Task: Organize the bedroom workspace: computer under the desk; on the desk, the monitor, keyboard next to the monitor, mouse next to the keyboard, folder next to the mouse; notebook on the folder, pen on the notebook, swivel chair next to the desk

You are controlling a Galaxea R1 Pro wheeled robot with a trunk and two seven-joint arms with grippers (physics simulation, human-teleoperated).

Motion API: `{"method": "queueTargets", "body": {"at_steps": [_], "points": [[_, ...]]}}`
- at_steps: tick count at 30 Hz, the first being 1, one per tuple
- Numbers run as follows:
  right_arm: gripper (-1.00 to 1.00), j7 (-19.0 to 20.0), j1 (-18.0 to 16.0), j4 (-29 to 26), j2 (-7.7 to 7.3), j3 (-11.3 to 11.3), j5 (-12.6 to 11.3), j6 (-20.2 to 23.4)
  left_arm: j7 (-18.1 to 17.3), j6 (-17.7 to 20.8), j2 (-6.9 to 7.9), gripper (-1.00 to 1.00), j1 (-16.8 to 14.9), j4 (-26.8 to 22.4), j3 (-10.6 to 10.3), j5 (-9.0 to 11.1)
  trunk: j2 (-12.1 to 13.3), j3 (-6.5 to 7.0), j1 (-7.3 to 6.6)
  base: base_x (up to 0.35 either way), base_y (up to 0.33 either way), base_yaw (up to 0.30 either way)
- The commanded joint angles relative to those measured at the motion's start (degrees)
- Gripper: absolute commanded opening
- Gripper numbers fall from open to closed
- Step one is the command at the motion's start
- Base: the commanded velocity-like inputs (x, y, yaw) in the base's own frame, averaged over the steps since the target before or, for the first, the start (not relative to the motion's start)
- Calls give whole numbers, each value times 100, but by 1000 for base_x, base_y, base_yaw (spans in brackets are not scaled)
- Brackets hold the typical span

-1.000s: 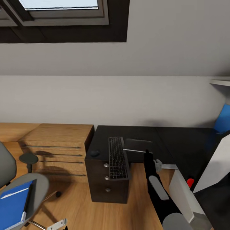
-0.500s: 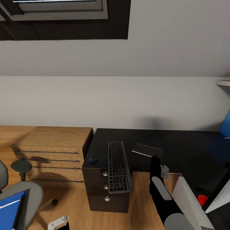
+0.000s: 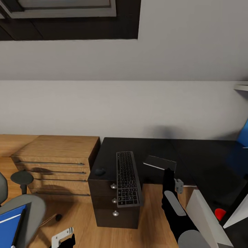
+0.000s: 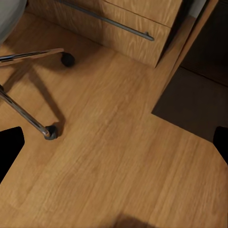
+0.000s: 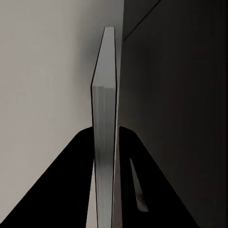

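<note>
The keyboard (image 3: 127, 179) and the mouse (image 3: 100, 171) lie on a black three-drawer cabinet (image 3: 110, 206) beside the black desk (image 3: 206, 158). The notebook (image 3: 159, 161) is held up over the desk's corner with its thin white page edge showing. At the lower left stands the swivel chair (image 3: 26, 208) with the blue folder (image 3: 10, 225) on its seat. My right gripper (image 3: 172, 179) (image 5: 104, 130) is shut on the edge of the notebook (image 3: 203, 220) (image 5: 104, 118). My left gripper (image 3: 63, 238) (image 4: 114, 147) hangs open over the floor beside the chair's base (image 4: 28, 114).
A light wooden drawer chest (image 3: 55, 155) (image 4: 118, 21) stands left of the cabinet against the grey wall. A blue panel (image 3: 243, 136) rises at the desk's far right. A skylight frame (image 3: 69, 20) sits overhead. Wood floor (image 4: 118, 156) lies open between chair and cabinet.
The head camera has shifted, so chair and folder sit further toward the picture's left edge. My right gripper keeps its hold on the notebook; the left gripper still peeks in at the bottom.
</note>
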Motion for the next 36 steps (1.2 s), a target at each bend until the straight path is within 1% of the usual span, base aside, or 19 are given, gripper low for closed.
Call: {"method": "queueTargets", "body": {"at_steps": [1, 4, 10, 13, 17, 36], "points": [[-100, 77, -5, 3, 5, -10, -65, -4, 32, 26, 5, 100, -2, -11, -12, 29, -45, -25, 23, 0, 0, 0], [-100, 77, -5, 3, 4, -10, -65, -3, 33, 28, 4, 100, -2, -8, -12, 29, -166, -79, 88, -47, 0, 0], [-100, 77, -5, 18, 4, -10, -65, 1, 33, 29, 4, 100, -2, -3, -12, 29, -406, -186, 220, -259, 0, 0], [-100, 76, -11, 240, 4, -10, -68, 4, 26, 34, 6, 100, -2, -10, -6, 35, -527, -240, 286, -199, 0, 0], [-100, 76, -13, 324, 10, -10, -73, -2, 24, 35, 11, 100, -2, -17, 1, 38, -687, -312, 374, -30, 0, 0], [-100, 76, -13, 355, 4, -10, -74, -9, 24, 35, 7, 100, -2, -20, -2, 39, -1449, -653, 791, -1, 0, 0]]}}
